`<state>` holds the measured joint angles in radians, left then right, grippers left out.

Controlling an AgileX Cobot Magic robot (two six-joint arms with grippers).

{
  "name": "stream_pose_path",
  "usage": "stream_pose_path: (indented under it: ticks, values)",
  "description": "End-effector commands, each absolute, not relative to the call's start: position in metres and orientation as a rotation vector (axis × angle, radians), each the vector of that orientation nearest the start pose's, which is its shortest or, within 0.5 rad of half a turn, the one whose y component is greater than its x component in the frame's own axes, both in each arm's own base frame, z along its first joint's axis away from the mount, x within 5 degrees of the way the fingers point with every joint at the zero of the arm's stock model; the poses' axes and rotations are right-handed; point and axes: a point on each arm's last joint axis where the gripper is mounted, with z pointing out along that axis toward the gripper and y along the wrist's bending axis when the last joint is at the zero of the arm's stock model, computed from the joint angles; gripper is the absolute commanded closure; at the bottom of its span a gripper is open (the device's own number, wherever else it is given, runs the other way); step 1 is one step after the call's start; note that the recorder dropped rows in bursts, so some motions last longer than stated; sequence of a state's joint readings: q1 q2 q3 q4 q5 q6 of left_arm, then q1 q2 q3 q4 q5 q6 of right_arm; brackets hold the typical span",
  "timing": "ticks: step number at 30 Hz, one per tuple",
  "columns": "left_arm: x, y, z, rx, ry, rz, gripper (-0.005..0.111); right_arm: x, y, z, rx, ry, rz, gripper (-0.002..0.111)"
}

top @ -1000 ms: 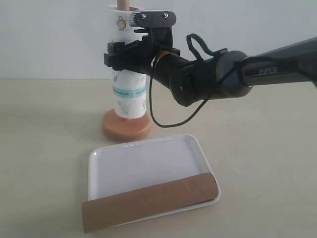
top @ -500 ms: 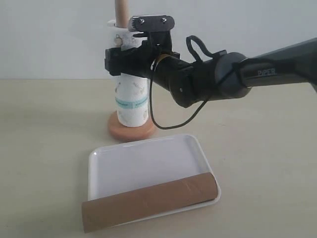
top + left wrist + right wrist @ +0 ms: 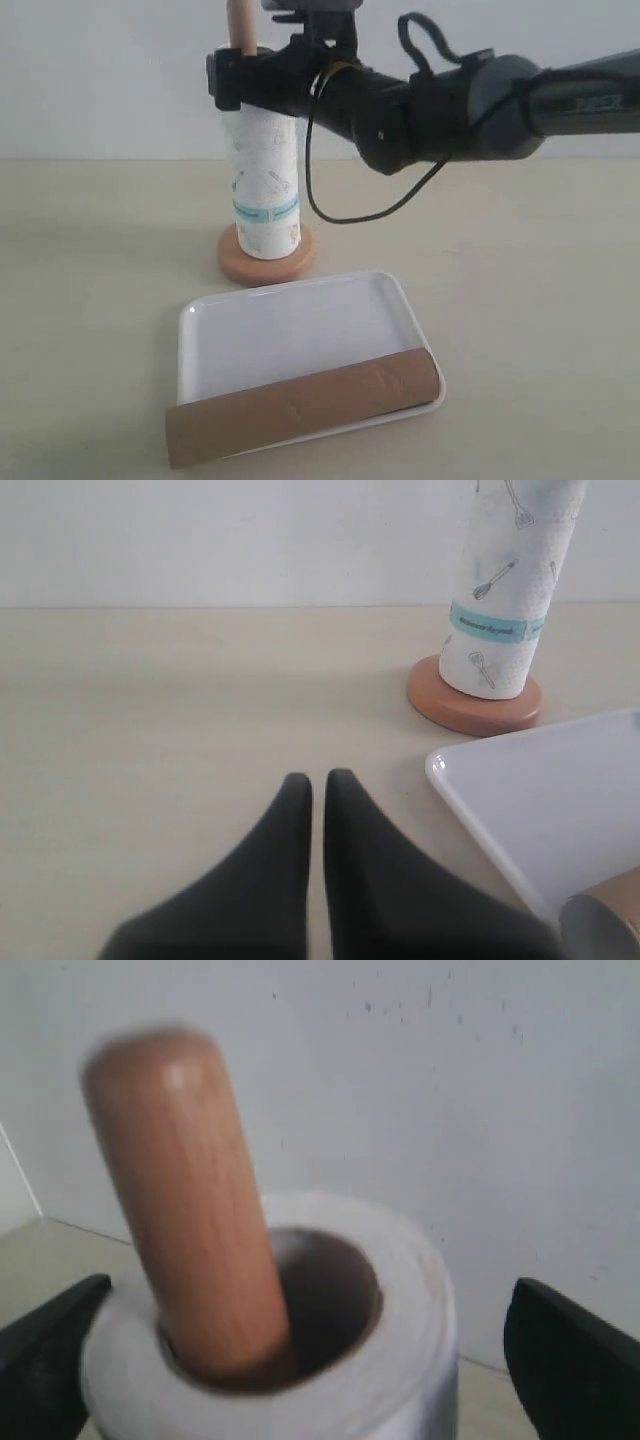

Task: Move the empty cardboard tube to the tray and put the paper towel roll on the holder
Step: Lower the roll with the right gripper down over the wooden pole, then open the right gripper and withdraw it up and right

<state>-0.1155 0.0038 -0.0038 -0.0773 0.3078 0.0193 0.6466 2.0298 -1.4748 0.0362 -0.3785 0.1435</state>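
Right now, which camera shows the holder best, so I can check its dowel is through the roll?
The right wrist view: the holder's dowel rises out of the paper towel roll's hollow core. The exterior view shows the round base and the dowel tip; the left wrist view shows only the base.

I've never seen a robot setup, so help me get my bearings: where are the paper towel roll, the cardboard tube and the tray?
paper towel roll [image 3: 262,170], exterior view, printed side above the teal band.
cardboard tube [image 3: 300,405], exterior view, middle of its side.
tray [image 3: 290,325], exterior view, bare floor.
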Motion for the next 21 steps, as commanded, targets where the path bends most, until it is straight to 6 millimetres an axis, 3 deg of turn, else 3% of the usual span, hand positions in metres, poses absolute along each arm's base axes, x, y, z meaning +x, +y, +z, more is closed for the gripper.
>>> stream_pose_path:
  ticks: [1,10,21]
  values:
    - [0.054,-0.008,0.185,0.054,1.792,-0.156,0.103,0.374,0.276,0.299,-0.379,1.693,0.608,0.011]
    - [0.054,-0.008,0.185,0.054,1.792,-0.156,0.103,0.351,0.260,0.339,-0.409,1.760,0.589,0.011]
    - [0.054,-0.008,0.185,0.054,1.792,-0.156,0.103,0.333,0.249,0.338,-0.518,1.968,0.502,0.011]
